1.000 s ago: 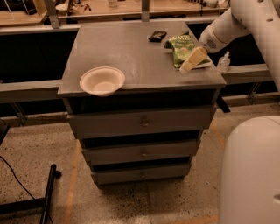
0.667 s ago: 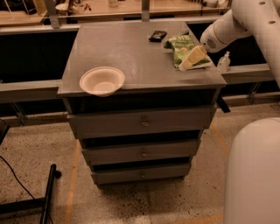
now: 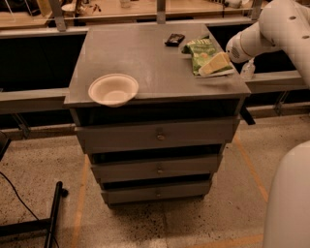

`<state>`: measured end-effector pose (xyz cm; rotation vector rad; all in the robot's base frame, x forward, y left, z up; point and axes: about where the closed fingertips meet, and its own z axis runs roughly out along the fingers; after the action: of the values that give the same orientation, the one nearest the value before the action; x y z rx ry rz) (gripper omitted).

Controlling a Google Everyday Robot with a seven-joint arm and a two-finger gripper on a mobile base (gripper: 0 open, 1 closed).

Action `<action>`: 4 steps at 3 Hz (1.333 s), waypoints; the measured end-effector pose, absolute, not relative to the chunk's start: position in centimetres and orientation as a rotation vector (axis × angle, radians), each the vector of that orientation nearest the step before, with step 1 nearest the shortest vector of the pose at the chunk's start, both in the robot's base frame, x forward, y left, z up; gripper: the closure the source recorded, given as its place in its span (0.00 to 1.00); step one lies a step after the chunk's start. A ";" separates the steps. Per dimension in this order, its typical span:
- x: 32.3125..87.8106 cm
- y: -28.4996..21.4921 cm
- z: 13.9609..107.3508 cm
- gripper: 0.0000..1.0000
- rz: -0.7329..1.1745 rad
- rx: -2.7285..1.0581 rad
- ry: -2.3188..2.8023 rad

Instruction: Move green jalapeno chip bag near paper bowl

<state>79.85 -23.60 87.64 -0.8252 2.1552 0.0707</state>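
The green jalapeno chip bag [image 3: 200, 50] lies flat at the back right of the grey cabinet top [image 3: 145, 53]. The paper bowl [image 3: 113, 89] sits at the front left edge of the same top, well apart from the bag. My gripper [image 3: 216, 63] reaches in from the right on the white arm [image 3: 261, 34]. It rests over the near right part of the bag and hides that part.
A small black flat packet [image 3: 174, 38] lies at the back of the top, just left of the bag. The cabinet has three drawers [image 3: 157, 136] below. A workbench [image 3: 145, 9] runs behind it. A white robot body [image 3: 290, 203] fills the lower right.
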 end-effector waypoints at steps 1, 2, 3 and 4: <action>80.2 -22.8 85.4 0.00 0.112 -0.779 2.182; 80.7 -21.8 83.8 0.16 0.145 -0.769 2.191; 80.8 -21.0 83.1 0.40 0.173 -0.773 2.190; 80.8 -21.0 83.4 0.63 0.173 -0.773 2.190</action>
<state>80.81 -21.05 83.36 -0.7730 2.1896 0.1728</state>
